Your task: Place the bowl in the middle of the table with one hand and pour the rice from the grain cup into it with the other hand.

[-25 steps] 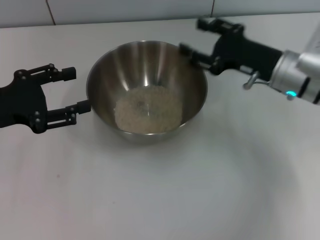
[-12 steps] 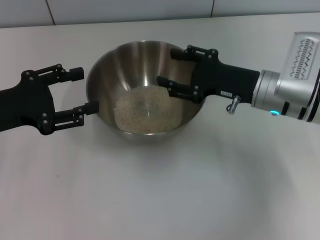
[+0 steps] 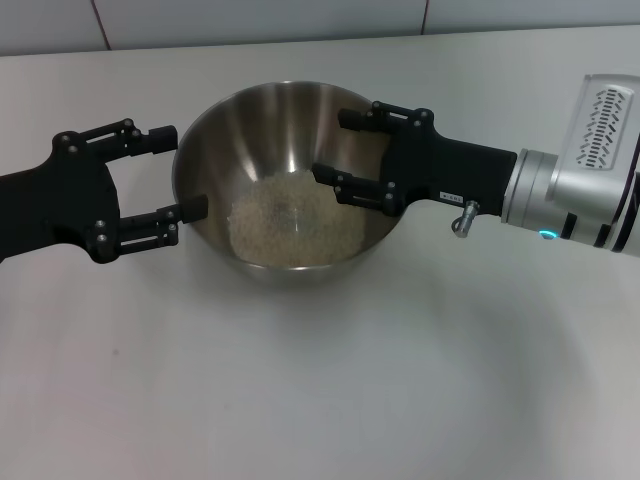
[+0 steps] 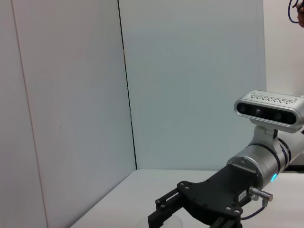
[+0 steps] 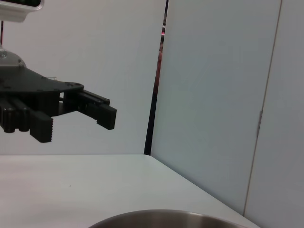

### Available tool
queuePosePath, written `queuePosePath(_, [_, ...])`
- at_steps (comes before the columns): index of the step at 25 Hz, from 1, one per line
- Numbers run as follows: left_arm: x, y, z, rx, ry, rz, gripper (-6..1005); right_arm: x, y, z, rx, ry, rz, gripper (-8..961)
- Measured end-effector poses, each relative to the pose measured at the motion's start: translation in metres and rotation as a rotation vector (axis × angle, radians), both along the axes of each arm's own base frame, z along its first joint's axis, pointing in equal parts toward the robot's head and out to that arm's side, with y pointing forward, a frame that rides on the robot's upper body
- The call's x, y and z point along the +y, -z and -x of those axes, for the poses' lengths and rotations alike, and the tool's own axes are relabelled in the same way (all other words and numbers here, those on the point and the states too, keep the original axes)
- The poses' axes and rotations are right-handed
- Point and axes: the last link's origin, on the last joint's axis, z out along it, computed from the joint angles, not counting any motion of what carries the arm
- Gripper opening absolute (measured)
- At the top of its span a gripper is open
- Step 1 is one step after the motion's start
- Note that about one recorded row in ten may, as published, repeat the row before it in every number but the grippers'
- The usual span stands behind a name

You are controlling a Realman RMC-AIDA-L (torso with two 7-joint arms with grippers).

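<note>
The steel bowl [image 3: 290, 110] stands mid-table with the rice [image 3: 295, 222] heaped in its bottom. My left gripper [image 3: 178, 170] is open at the bowl's left rim, its near fingertip above the rim. My right gripper [image 3: 333, 146] reaches over the bowl from the right, above the rice, with its wrist rolled. Its fingers stand apart around the grain cup, which shows only as a faint clear shape in the left wrist view [image 4: 142, 223]. That view also shows the right gripper [image 4: 164, 216]. The right wrist view shows the left gripper [image 5: 76, 126] and the bowl's rim [image 5: 166, 217].
The white table [image 3: 320, 380] stretches bare in front of the bowl. A tiled wall edge [image 3: 250, 20] runs along the back. A tall grey panel [image 5: 213, 95] stands beside the table.
My right gripper moved from the bowl's back right rim to over the rice, and its wrist rolled. My left gripper slid right, up to the bowl's left rim.
</note>
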Motion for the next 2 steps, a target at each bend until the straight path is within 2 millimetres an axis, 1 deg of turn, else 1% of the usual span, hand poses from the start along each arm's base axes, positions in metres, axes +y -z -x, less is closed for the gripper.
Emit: queuePosePath(2, [0.0, 0.0, 0.0, 0.0, 0.0, 0.0, 752, 0.0, -0.0001, -0.0004, -0.001, 0.001, -0.001, 700])
